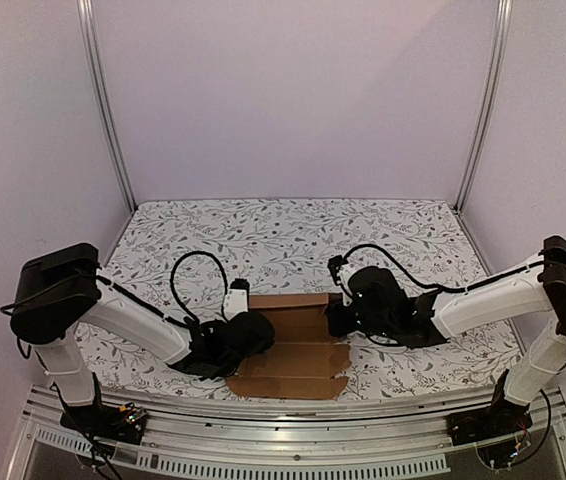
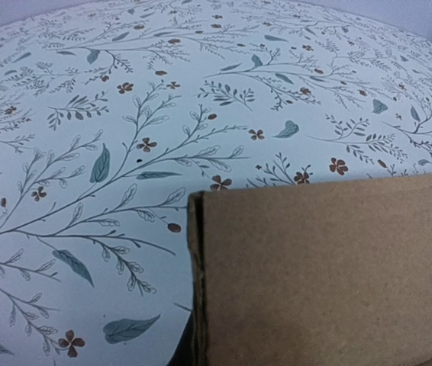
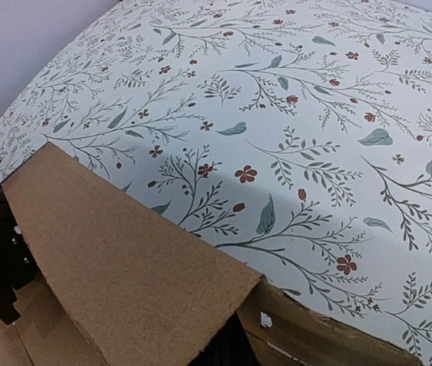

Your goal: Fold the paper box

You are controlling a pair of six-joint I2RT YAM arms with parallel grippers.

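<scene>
Two side flaps of the paper box (image 1: 293, 352), which lies by the middle of the worktop's (image 1: 283, 230) near edge, rise against my left gripper (image 1: 251, 335) and right gripper (image 1: 336, 320), both closed, whether pinching cardboard I cannot tell, probably creasing walls, with open room toward the far edge.

The paper box (image 2: 330, 274) hides the left hand's (image 1: 251, 330) fingertips, seemingly the right hand's (image 1: 343, 318) too.
</scene>
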